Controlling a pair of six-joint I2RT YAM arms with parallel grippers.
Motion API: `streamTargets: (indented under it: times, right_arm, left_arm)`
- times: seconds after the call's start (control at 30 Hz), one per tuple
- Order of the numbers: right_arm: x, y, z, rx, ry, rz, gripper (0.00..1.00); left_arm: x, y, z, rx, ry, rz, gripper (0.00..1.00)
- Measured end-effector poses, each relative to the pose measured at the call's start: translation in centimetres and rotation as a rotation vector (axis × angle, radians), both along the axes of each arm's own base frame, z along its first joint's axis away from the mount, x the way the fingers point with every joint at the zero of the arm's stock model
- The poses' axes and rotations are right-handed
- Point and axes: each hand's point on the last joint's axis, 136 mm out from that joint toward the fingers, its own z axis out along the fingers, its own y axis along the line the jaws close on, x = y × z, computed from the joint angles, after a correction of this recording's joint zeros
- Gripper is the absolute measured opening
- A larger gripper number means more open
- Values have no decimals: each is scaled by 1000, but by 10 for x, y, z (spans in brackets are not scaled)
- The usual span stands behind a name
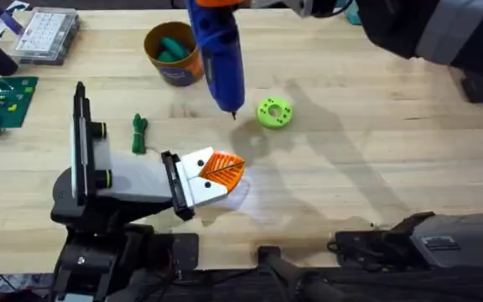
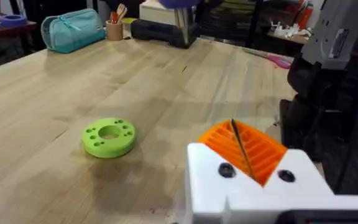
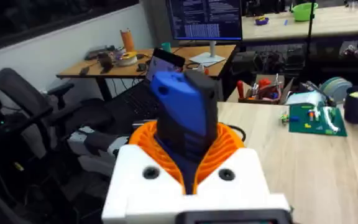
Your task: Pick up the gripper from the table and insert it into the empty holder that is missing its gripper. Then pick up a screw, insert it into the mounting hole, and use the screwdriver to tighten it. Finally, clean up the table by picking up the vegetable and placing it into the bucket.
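— Two pincers here; what has the right pincer [image 3: 188,171] got?
— It is clenched on the thick bright-blue powered screwdriver [image 1: 222,50], held above the counter's [image 1: 376,143] far middle, metal tip down beside the lime-green ring disc [image 1: 274,112].
— And the left pincer [image 2: 247,155]?
— White block, orange ribbed pads — they're closed together.
— The rest?
— The orange ribbed gripper [image 1: 212,174] is the left pincer itself, fixed to its pale grey wrist's [image 1: 124,176] black plate, near the front edge. The dark green knotted vegetable [image 1: 139,132] lies left of centre; the orange-tan bucket [image 1: 173,52] stands by the far edge.
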Motion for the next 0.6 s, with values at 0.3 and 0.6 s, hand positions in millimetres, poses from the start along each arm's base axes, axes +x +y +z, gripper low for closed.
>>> streamTargets:
  times: [0.3,0.6]
  right_arm:
    - [-5,4,-24,-29,52,16,46]
    - [-24,14,-16,58,-125,61,46]
  left_arm:
    - [0,0,0,0,0,0,19]
    - [0,0,0,0,0,0,19]
